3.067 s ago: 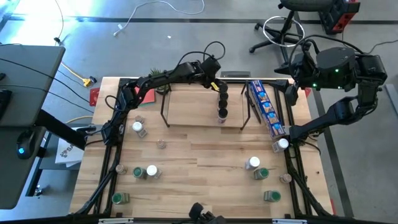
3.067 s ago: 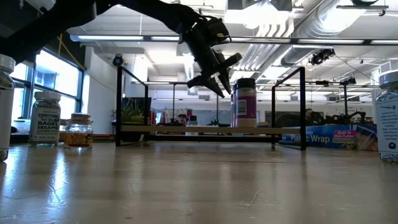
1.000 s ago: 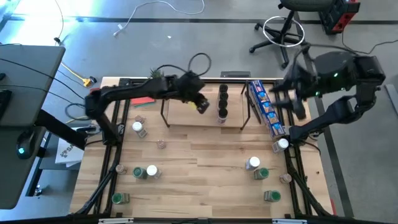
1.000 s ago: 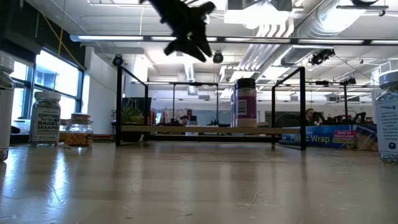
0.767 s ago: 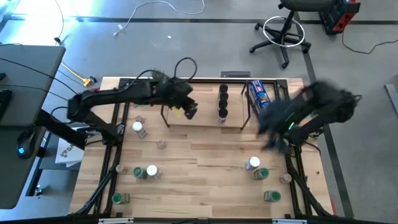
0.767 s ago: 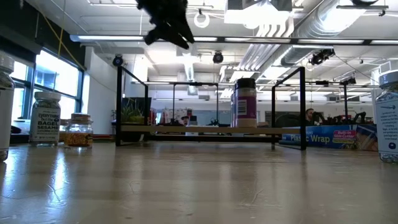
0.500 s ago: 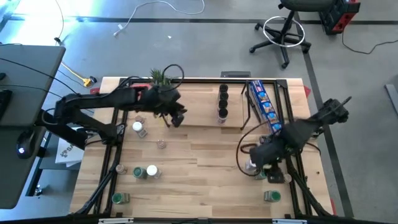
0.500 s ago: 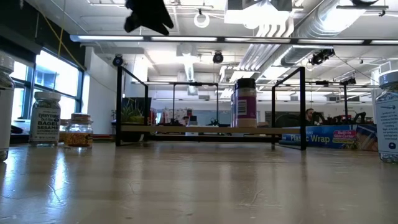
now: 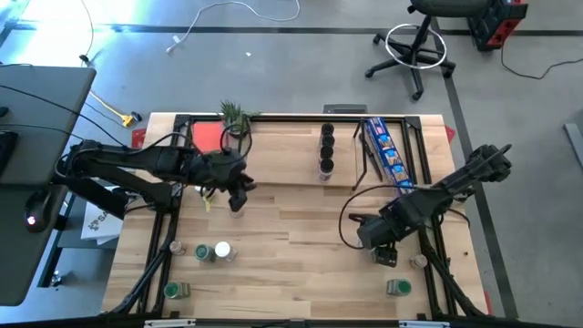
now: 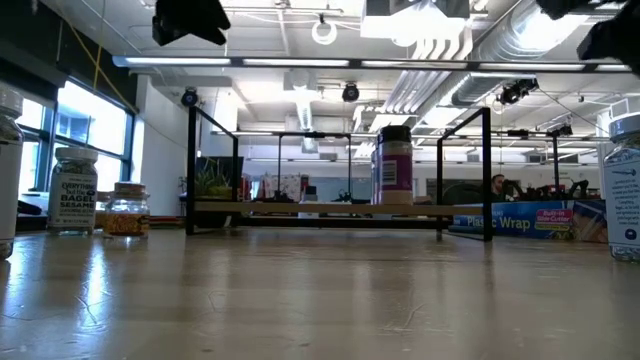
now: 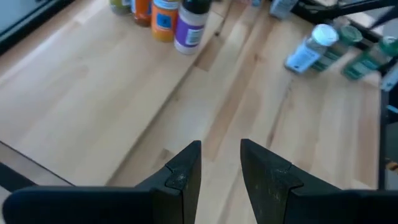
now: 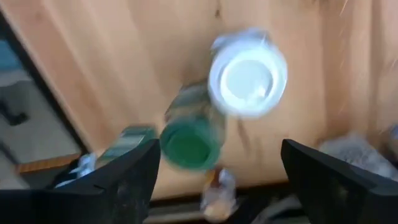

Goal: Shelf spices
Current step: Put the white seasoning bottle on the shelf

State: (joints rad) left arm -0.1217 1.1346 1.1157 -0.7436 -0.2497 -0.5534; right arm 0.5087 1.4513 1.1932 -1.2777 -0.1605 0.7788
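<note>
Light-wood slanted shelf (image 9: 282, 157) with its thin black wire frame stands at the table's far edge, holding four small cylindrical spice jars (image 9: 326, 150) in a row near its right end, beside a long blue printed box (image 9: 390, 157). Over the left front of the shelf the left gripper (image 9: 239, 193) hovers with its dark fingers (image 11: 183, 171) parted by a narrow gap and holding nothing. Wide open, the right gripper (image 9: 372, 234) hangs directly above a white-lidded jar (image 12: 247, 73) and a green-lidded jar (image 12: 189, 138) standing close together on the wooden tabletop (image 9: 291, 255); more jars lie scattered at the table's front left (image 9: 211, 251).
</note>
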